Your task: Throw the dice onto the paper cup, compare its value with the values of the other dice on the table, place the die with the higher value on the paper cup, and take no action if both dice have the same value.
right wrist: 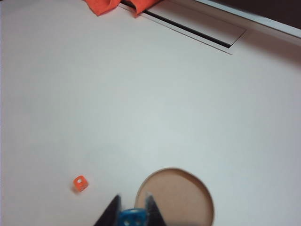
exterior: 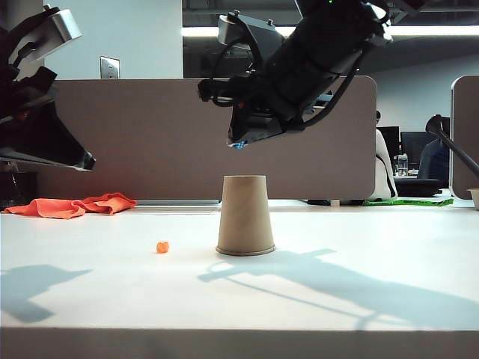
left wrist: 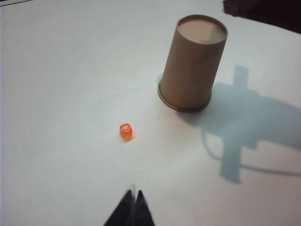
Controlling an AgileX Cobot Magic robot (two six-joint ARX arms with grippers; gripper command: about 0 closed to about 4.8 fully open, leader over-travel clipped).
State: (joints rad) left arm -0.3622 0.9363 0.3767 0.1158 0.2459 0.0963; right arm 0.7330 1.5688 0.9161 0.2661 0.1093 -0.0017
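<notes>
Far left, raised well above the table: left gripper, fingertips pressed together, holding nothing. It hangs idle, well apart from everything.

Behind it, at the far left edge: a crumpled orange cloth.

Left of centre, on the table: orange die, a single pip up in the left wrist view. It sits near the cup, not touching.

Centre: cup standing upside down, wide rim on the table, flat base up and bare.

Just above the cup, reaching in from the right: right gripper, clamped on the blue die. The right wrist view puts the die over the cup's near edge.

Progress, as I judge it: die is carried and poised, throw not yet made. Left to do: release onto the cup base, read both faces, then place the higher die or leave things alone.
</notes>
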